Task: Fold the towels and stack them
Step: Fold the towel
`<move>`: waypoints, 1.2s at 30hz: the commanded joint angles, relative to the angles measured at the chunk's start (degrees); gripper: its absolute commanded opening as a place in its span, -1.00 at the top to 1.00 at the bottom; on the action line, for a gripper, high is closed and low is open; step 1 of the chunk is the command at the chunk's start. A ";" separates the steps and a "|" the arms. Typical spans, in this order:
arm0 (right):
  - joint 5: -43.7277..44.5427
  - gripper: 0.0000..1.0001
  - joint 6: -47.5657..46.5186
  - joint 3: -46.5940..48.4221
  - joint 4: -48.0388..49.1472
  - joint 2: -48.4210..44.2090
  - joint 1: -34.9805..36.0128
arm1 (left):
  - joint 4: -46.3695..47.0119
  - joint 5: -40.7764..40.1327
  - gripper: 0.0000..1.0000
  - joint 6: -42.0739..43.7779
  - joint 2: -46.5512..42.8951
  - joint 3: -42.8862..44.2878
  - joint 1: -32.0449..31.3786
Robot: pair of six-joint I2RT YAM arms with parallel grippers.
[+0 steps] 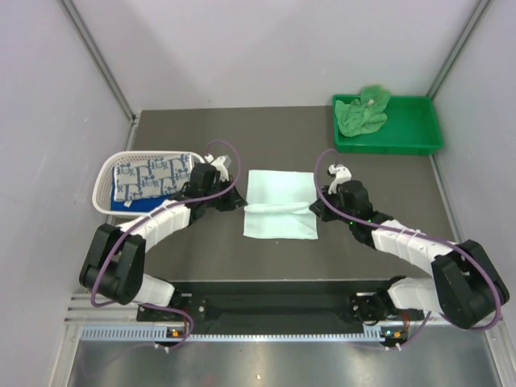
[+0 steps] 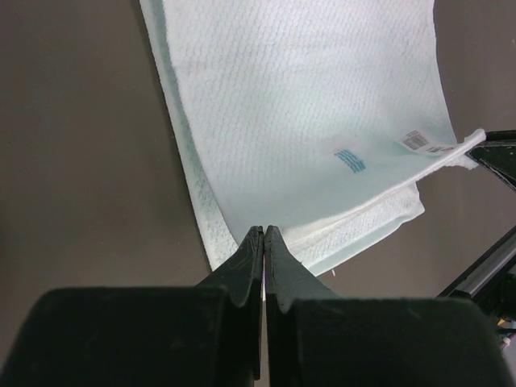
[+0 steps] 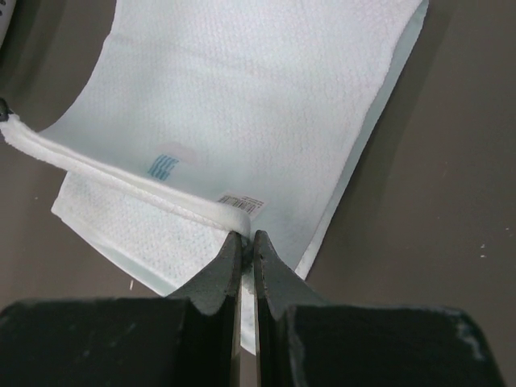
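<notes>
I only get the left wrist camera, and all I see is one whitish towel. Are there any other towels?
Observer: Yes. A bright green towel lies crumpled in the green tray at the far right corner of the table.
Operator: Are any folded already?
Observer: One is. A blue-and-white patterned towel lies folded in the white basket on the left side.
Operator: What's the other arm doing?
Observer: The right gripper has its jaws shut on the raised edge of the pale towel, right beside its little label.
</notes>
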 commanded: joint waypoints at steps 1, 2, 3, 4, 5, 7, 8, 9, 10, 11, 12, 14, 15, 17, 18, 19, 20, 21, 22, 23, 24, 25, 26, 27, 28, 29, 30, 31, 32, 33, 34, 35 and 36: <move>1.52 1.00 0.54 -0.21 3.00 -2.29 0.93 | 1.99 -0.37 1.00 0.39 -2.30 -0.62 -0.06; 1.61 1.00 0.36 -0.12 2.91 -2.38 1.02 | 1.73 -0.28 1.00 0.47 -2.39 -0.45 -0.15; 1.69 0.99 0.27 -0.12 2.64 -2.47 1.11 | 1.55 -0.19 1.00 0.48 -2.48 -0.18 -0.06; 1.69 1.00 0.36 -0.21 2.64 -2.56 1.28 | 1.37 -0.19 1.00 0.48 -2.66 -0.18 -0.15; 1.87 1.00 0.45 -0.21 2.64 -2.82 1.46 | 1.28 -0.28 1.00 0.65 -2.74 -0.18 -0.15; 2.13 1.00 0.62 -0.91 2.99 -2.91 1.81 | 0.85 -0.37 1.00 0.74 -2.92 -0.18 -0.24; 2.31 0.99 0.80 -1.26 3.17 -2.91 1.98 | 0.76 -0.37 1.00 1.00 -2.92 -0.27 -0.15; 2.40 1.00 1.15 -1.79 3.34 -2.91 1.99 | 0.67 -0.46 1.00 1.00 -2.83 -0.70 -0.24; 2.40 1.00 1.41 -2.05 3.69 -2.91 2.33 | 0.58 -0.46 1.00 0.92 -2.92 -0.79 -0.24; 2.57 1.00 2.11 -2.32 3.96 -2.91 2.60 | 0.67 -0.46 1.00 0.83 -3.09 -1.40 -0.33; 2.75 1.00 2.38 -3.10 4.31 -2.82 2.77 | 0.76 -0.63 1.00 0.83 -3.01 -1.76 -0.33; 3.19 0.93 3.26 -3.64 4.84 -2.73 3.57 | 1.02 -0.55 1.00 0.56 -3.01 -2.81 -0.50; 3.45 0.88 3.43 -4.25 5.10 -2.73 3.92 | 1.28 -0.37 1.00 0.48 -3.01 -3.25 -0.59; 3.54 0.85 4.31 -4.95 5.98 -2.74 4.27 | 1.81 -0.37 1.00 0.30 -2.92 -4.74 -0.94; 3.63 0.81 4.66 -5.48 6.07 -2.65 4.44 | 2.33 -0.46 1.00 0.21 -2.92 -5.19 -1.03; 3.71 0.76 4.93 -5.74 6.16 -2.56 4.62 | 2.69 -0.37 1.00 -0.05 -2.92 -5.54 -1.03; 3.98 0.74 5.19 -5.92 6.16 -2.56 4.80 | 3.04 0.07 0.95 -0.14 -2.92 -6.41 -1.20; 4.24 0.70 5.37 -6.62 6.33 -2.65 4.89 | 3.82 0.16 0.80 -0.23 -3.01 -6.77 -1.38; 4.68 0.57 5.54 -6.97 6.42 -2.82 5.06 | 4.09 0.07 0.77 -0.31 -2.92 -7.12 -1.82; 4.68 0.53 6.07 -7.33 6.42 -3.34 5.15 | 4.18 -0.02 0.74 -0.32 -3.18 -7.82 -2.08; 4.51 0.50 6.25 -8.03 6.68 -3.70 5.50 | 4.18 -0.45 0.72 -0.32 -3.53 -8.09 -2.26; 4.42 0.41 6.68 -8.38 6.77 -4.31 5.76 | 4.18 -0.72 0.71 -0.49 -3.88 -8.44 -2.43; 4.59 0.35 7.12 -8.73 6.77 -5.71 6.20 | 4.27 -0.98 0.70 -0.49 -4.24 -9.14 -2.44; 4.77 0.32 7.30 -9.52 6.42 -6.51 6.90 | 4.18 -1.24 0.69 -0.49 -5.02 -9.41 -2.44; 5.12 0.30 7.39 -9.87 5.90 -7.30 7.26 | 3.92 -1.07 0.66 -0.49 -5.38 -9.50 -2.44; 5.56 0.29 7.83 -10.14 5.28 -8.96 7.43 | 3.75 -0.98 0.66 -0.49 -5.73 -9.67 -2.44; 5.56 0.28 8.01 -10.66 4.58 -9.84 7.70 | 3.48 -0.90 0.66 -0.49 -6.69 -9.76 -2.52; 7.13 0.27 8.27 -10.84 2.92 -10.72 7.70 | 3.05 -0.98 0.65 -0.58 -7.22 -9.85 -2.61; 7.49 0.24 8.62 -11.02 2.12 -12.65 7.79 | 2.69 -1.24 0.64 -0.67 -7.84 -9.94 -2.52; 7.84 0.22 8.88 -11.02 1.07 -13.54 7.79 | 2.43 -1.42 0.64 -0.67 -8.89 -9.85 -2.61; 8.11 0.21 8.89 -11.02 0.19 -14.68 7.96 | 2.25 -1.51 0.63 -0.84 -9.51 -9.67 -2.52; 8.89 0.18 9.15 -10.93 -1.82 -16.69 8.22 | 1.47 -1.51 0.63 -0.84 -9.77 -9.15 -2.61; 9.34 0.18 9.32 -10.85 -2.62 -17.75 8.40 | 0.94 -1.69 0.62 -0.93 -10.21 -8.80 -2.70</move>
